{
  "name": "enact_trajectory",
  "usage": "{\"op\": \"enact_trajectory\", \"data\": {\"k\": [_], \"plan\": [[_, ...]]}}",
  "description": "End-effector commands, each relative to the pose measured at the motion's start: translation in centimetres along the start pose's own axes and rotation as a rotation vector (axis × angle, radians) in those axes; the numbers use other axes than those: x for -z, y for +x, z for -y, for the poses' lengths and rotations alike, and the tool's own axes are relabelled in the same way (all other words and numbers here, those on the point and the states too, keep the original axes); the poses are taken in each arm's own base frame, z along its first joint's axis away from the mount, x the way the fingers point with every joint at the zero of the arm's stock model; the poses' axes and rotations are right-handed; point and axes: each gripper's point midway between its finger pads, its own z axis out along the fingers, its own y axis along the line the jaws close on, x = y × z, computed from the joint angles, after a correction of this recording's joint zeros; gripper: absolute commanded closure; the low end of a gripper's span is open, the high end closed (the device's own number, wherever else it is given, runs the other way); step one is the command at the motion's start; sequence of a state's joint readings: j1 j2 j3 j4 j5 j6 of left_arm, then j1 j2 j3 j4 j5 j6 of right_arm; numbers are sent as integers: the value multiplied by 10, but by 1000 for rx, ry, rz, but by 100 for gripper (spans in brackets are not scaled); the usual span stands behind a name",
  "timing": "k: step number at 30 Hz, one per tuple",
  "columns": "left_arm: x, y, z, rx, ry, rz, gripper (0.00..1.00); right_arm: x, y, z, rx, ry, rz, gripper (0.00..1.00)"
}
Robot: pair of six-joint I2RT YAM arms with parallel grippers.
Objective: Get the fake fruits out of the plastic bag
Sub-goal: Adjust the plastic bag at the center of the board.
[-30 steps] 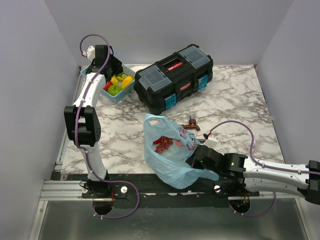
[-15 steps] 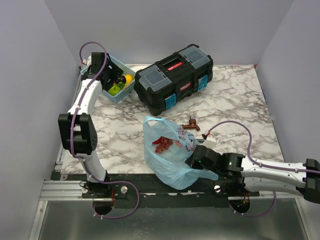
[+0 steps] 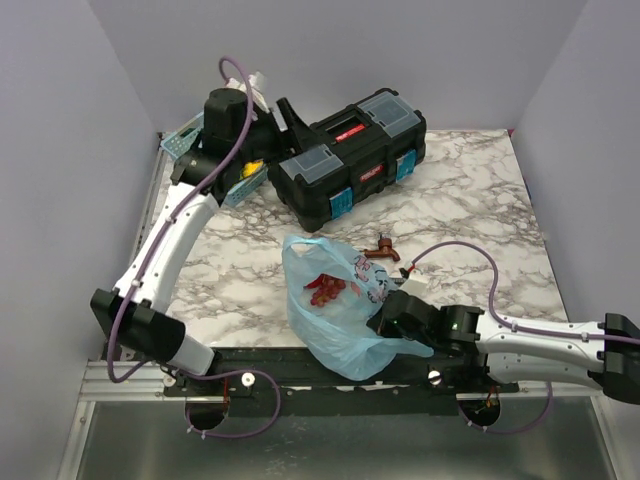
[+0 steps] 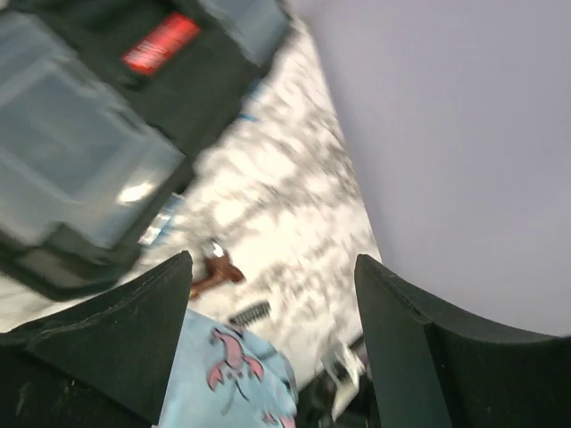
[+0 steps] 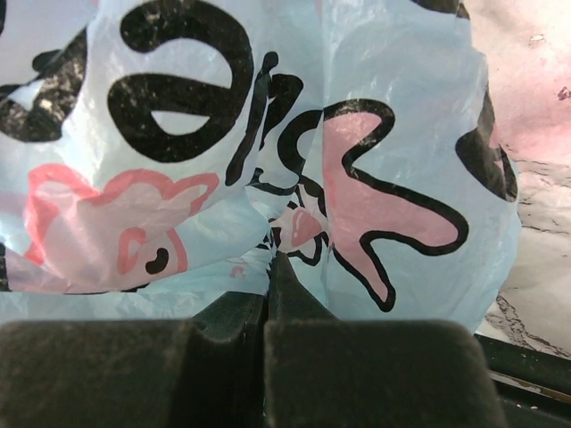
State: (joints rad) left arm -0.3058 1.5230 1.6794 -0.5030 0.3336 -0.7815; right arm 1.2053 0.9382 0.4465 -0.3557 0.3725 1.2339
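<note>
The light-blue plastic bag (image 3: 335, 315) lies crumpled at the table's near edge, and red fake fruits (image 3: 325, 290) show through its open top. My right gripper (image 3: 385, 322) is shut on the bag's right side; the right wrist view shows printed film (image 5: 268, 134) pinched at the closed fingertips (image 5: 272, 267). My left gripper (image 3: 287, 112) hangs open and empty in the air by the toolbox's left end. In the left wrist view its fingers (image 4: 272, 263) frame the bag (image 4: 232, 374) far below. A yellow fruit (image 3: 251, 167) peeks from the basket.
A black toolbox (image 3: 350, 155) stands at the back centre. The light-blue lattice basket (image 3: 185, 142) sits at the back left, mostly hidden behind my left arm. A small brown tap piece (image 3: 382, 247) lies just beyond the bag, also visible from the left wrist (image 4: 214, 267).
My left arm has lifted out of the basket and swung right toward the toolbox, its gripper open. The right gripper has kept its hold while the bag shifted slightly left.
</note>
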Motion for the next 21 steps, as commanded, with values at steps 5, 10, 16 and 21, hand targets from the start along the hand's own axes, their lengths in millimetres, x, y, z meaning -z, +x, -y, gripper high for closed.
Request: {"op": "enact_trajectory", "data": {"k": [5,10,16,21], "plan": [[86,139,115,-295,626,-321,29,-2,-2,-8,12,6,4,99],[122,224,102,-531,766,-404,30,-2,-6,-13,0,-24,25,99],[107,283,42,-569,569,-462,32,1,-13,-24,17,-38,41,99],[90,307,1,-538,415,-546,44,1,-12,-23,27,-23,30,99]]}}
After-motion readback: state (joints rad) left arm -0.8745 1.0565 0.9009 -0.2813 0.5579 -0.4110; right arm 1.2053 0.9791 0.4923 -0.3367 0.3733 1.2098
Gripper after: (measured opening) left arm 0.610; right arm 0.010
